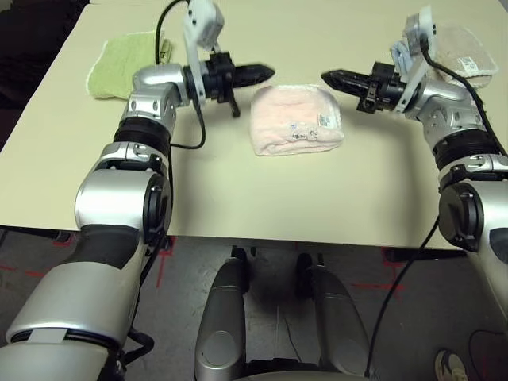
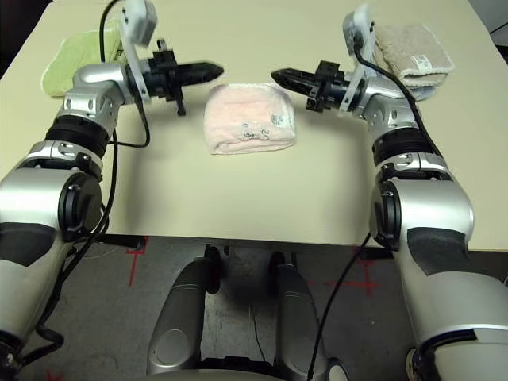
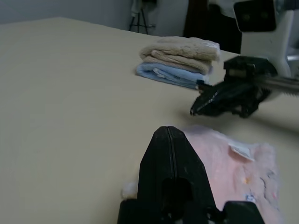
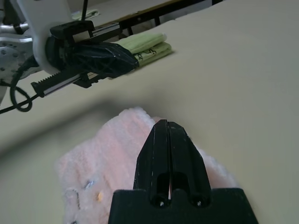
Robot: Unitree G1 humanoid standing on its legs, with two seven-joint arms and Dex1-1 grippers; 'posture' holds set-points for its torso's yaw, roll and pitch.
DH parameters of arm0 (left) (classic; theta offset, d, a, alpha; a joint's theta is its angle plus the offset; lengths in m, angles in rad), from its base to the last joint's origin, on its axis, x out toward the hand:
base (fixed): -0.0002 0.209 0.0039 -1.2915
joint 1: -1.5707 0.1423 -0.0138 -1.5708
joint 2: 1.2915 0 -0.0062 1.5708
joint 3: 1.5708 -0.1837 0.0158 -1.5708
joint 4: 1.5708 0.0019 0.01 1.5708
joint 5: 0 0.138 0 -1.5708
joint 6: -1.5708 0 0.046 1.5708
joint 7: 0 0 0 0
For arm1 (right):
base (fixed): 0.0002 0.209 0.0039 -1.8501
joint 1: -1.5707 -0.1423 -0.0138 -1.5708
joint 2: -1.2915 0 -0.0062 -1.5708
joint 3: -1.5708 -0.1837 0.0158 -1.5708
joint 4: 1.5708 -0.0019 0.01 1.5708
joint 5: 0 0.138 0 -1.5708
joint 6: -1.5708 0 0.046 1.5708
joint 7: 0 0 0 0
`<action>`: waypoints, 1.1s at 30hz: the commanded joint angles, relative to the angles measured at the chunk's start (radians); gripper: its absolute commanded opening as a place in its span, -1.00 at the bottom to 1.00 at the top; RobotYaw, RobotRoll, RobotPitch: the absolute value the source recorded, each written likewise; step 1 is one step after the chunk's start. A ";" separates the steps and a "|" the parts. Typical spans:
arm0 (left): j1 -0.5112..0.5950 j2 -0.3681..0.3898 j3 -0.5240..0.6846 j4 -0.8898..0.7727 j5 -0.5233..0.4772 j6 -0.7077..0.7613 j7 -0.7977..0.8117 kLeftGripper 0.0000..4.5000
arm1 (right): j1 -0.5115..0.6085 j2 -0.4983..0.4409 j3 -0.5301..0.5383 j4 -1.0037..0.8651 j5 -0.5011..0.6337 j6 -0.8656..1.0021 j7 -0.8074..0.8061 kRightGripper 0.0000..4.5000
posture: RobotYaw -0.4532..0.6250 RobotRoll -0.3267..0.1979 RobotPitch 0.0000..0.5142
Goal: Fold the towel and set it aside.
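Observation:
The pale pink towel point(image 1: 295, 120) lies folded into a small thick square in the middle of the table, a white label and small dark lettering on its top face. My left gripper point(image 1: 268, 75) hovers shut just past the towel's far left corner, pointing right, with nothing in it. My right gripper point(image 1: 327, 78) hangs shut above the towel's far right corner, pointing left, also holding nothing. The two tips face each other over the far edge of the towel point(image 3: 243, 163), a short gap apart. Neither touches the cloth point(image 4: 107, 158).
A folded green towel point(image 1: 127, 62) lies at the far left of the table point(image 1: 238, 190). A beige towel on a light-blue one point(image 2: 413, 49) is stacked at the far right. Bare tabletop runs in front of the pink towel to the near edge.

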 commanded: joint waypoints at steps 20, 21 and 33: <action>0.113 -0.037 -0.038 0.012 0.038 -0.006 -0.030 -0.99 | 0.046 0.047 0.011 0.012 -0.054 -0.046 -0.032 -1.00 | 0.01 0.25 0.20; 0.118 -0.038 -0.038 0.020 0.045 -0.010 0.001 -0.99 | 0.049 0.050 0.016 0.015 -0.063 -0.050 -0.048 -1.00 | 0.01 0.25 0.19; 0.173 -0.041 -0.061 0.064 0.104 -0.009 0.165 -0.99 | 0.098 0.067 0.091 0.076 -0.180 -0.040 -0.241 -1.00 | -0.03 0.25 0.20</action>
